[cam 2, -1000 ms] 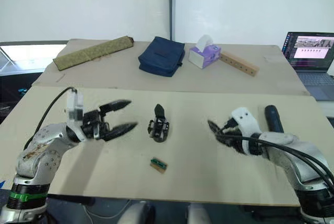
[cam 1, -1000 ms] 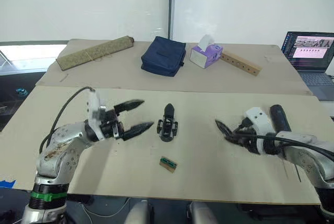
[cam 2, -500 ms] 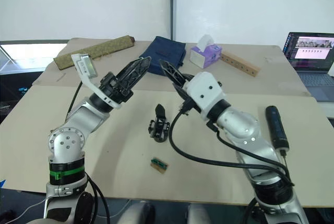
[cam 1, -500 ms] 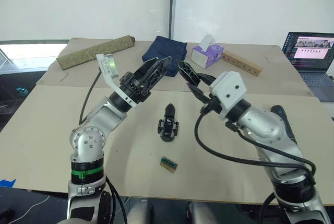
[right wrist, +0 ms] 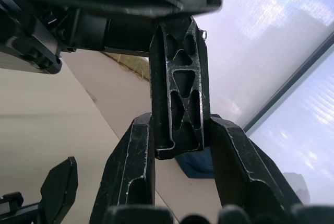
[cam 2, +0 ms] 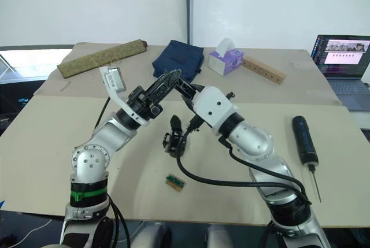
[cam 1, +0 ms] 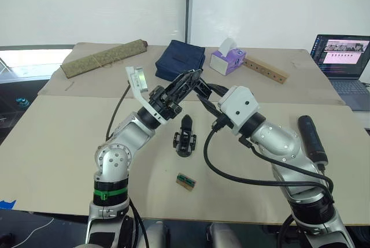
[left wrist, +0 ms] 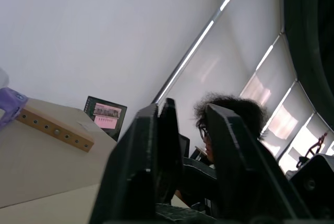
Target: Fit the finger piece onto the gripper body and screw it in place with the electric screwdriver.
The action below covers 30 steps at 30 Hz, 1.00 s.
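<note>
The gripper body (cam 1: 185,142) lies on the tan table (cam 1: 69,144) near the middle. A pointed black finger is already fitted at its far end. Both my grippers hang in the air just above and behind them. My left gripper (cam 1: 194,76) and right gripper (cam 1: 200,87) meet at the loose finger piece, which spans between them. This latticed piece sits between the right fingers. Both stand a little open, holding the finger piece between them. The electric screwdriver (cam 1: 311,138) lies alone at the table's right, bit (cam 2: 315,181) toward me.
A small green-topped tan block (cam 1: 186,181) lies nearer me than the gripper body. At the back are a rolled mat (cam 1: 104,58), blue pouch (cam 1: 181,60), tissue box (cam 1: 228,60), holed wooden strip (cam 1: 266,70) and laptop (cam 1: 341,57). A person (left wrist: 224,114) is visible past the left fingers.
Both arms rose higher above the table over the last second. Over the last half second the grippers came together and lower above the gripper body. The left fingers narrowed.
</note>
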{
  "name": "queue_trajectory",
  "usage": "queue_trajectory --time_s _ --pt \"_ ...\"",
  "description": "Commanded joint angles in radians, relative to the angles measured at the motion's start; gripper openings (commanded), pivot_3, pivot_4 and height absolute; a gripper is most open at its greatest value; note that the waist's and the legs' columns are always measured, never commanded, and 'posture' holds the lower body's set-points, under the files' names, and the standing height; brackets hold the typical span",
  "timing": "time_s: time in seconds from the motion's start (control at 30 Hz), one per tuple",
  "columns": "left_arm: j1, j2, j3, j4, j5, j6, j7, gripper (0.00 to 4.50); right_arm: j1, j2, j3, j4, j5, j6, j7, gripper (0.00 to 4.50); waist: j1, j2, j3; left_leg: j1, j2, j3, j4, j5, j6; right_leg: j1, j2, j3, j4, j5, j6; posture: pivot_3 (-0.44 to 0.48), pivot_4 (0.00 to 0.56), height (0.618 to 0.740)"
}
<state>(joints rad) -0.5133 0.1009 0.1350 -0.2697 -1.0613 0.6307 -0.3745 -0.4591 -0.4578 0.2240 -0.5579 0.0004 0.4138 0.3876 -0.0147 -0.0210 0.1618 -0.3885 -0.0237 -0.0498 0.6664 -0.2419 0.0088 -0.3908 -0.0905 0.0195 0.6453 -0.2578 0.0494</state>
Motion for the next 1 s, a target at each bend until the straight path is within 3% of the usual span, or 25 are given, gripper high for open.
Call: queue_trajectory --time_s 0.03,0.2,0.3,0.37,0.5,0.6,0.73,1.0 --pt "-0.012 -0.026 0.0 -0.048 -0.011 -0.033 0.002 0.0 0.005 0.004 0.003 -0.025 -0.03 -0.013 0.008 1.1 0.002 0.0 0.0 0.0 0.0 0.0 0.0 0.0 0.0 0.0 0.0 0.0 0.0 0.0 0.0 0.0 0.15 0.74" --pt "-0.004 -0.043 0.028 -0.058 -0.036 -0.05 0.021 0.0 0.028 -0.002 -0.031 -0.034 -0.097 -0.009 -0.039 1.1 0.002 0.0 0.0 0.0 0.0 0.0 0.0 0.0 0.0 0.0 0.0 0.0 -0.001 0.0 0.0 0.0 0.15 0.74" --pt "-0.013 -0.034 0.047 -0.05 -0.06 -0.041 0.015 0.0 0.036 -0.014 -0.067 -0.041 -0.074 -0.007 -0.012 2.54 0.003 0.0 0.0 0.0 0.0 0.0 0.0 0.0 0.0 0.0 0.0 0.0 -0.001 0.0 0.0 0.0 0.15 0.74" --pt "-0.047 0.028 0.08 -0.015 -0.091 -0.013 -0.036 0.0 0.056 -0.08 -0.165 -0.044 0.1 -0.003 0.156 3.17 0.002 -0.001 0.0 0.0 0.0 0.0 0.0 0.0 0.0 0.0 0.0 0.0 -0.001 0.0 0.0 0.0 0.15 0.74" --pt "-0.134 0.188 0.114 0.109 -0.112 0.057 -0.167 0.0 0.076 -0.236 -0.383 -0.004 0.519 0.253 0.443 4.48 0.002 -0.001 0.001 0.0 0.0 0.0 0.0 0.0 0.0 0.002 0.001 -0.001 -0.003 0.0 0.0 0.0 0.15 0.74" --pt "-0.194 0.305 0.098 0.185 -0.155 0.182 -0.301 0.0 0.025 -0.312 -0.469 0.041 0.701 0.414 0.489 4.48 0.0 -0.001 0.002 0.0 0.0 0.0 0.0 0.0 0.001 0.002 0.0 -0.002 -0.003 0.0 0.0 0.0 0.15 0.74" --pt "-0.24 0.471 -0.009 0.228 -0.137 0.357 -0.538 0.0 -0.056 -0.41 -0.488 0.079 1.005 0.676 0.561 4.48 -0.005 0.0 0.004 0.0 0.001 0.0 -0.002 0.0 0.001 0.001 0.001 -0.001 -0.003 0.0 0.0 0.0 0.15 0.74" --pt "-0.265 0.498 -0.157 0.195 -0.038 0.391 -0.744 0.0 -0.196 -0.269 -0.372 0.104 1.224 0.89 0.293 4.48 -0.002 -0.001 0.004 -0.001 0.004 0.0 -0.002 0.0 0.001 0.0 0.001 -0.001 -0.003 0.0 -0.001 0.0 0.15 0.74"
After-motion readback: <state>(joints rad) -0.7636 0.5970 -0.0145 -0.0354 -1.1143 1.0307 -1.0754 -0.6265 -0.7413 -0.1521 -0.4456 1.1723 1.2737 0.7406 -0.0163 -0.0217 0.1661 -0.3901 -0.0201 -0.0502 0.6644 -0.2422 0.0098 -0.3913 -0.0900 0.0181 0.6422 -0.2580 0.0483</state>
